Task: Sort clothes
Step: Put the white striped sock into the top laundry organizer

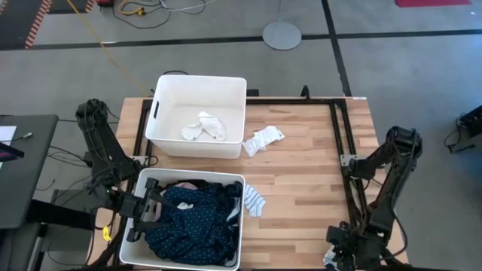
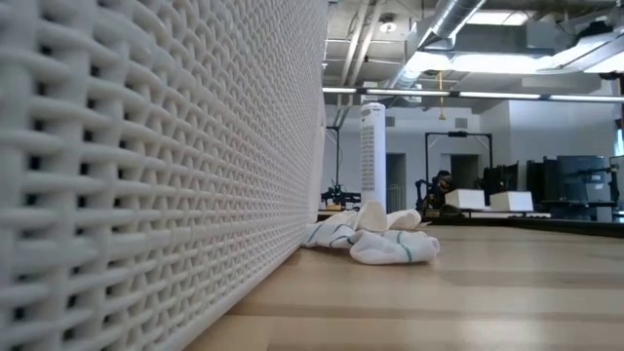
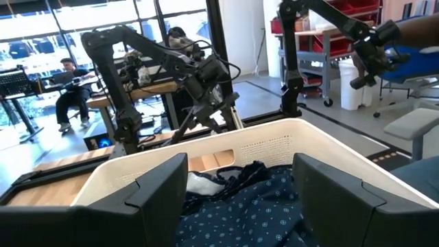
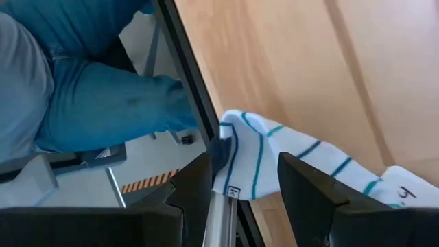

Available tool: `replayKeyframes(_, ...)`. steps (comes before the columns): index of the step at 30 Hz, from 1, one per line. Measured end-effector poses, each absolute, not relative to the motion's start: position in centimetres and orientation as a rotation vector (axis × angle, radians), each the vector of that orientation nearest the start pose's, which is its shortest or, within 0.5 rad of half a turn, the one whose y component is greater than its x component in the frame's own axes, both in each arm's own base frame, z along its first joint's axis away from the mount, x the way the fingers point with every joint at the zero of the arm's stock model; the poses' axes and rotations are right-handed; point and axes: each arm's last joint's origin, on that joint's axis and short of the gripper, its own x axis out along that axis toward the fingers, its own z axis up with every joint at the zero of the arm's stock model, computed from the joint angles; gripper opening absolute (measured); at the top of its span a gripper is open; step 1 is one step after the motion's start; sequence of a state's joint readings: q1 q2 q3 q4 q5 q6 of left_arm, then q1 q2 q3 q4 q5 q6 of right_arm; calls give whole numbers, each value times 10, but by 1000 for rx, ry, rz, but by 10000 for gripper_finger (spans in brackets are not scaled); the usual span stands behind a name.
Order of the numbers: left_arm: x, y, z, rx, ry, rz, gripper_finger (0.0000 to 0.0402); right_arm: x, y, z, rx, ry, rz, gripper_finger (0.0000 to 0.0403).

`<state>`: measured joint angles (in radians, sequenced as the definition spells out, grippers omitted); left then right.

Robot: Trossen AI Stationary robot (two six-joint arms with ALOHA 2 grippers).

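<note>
Your left hand (image 1: 148, 213) hangs released over the near bin (image 1: 147, 181) of dark clothes (image 1: 197, 218). Your right hand (image 4: 239, 186), at the desk (image 1: 309, 173) edge, has its open fingers around a striped sock (image 4: 302, 161). More socks (image 1: 203, 128) lie in the far bin (image 1: 169, 86).

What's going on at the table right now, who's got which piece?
The left hand hangs open over the near bin, above the navy dotted garment, gripping nothing. The right hand sits at the table's near right corner, its fingers either side of a teal-striped sock at the edge. White socks lie in the far bin; two more socks remain on the table.
</note>
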<state>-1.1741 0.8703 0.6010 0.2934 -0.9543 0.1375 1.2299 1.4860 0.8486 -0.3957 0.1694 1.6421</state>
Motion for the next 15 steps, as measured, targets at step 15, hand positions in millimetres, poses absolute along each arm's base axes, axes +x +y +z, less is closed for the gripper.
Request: replayKeyframes(15,98,-160,301,105,-31,-196,259,100,276,172,517,1384,-44,183)
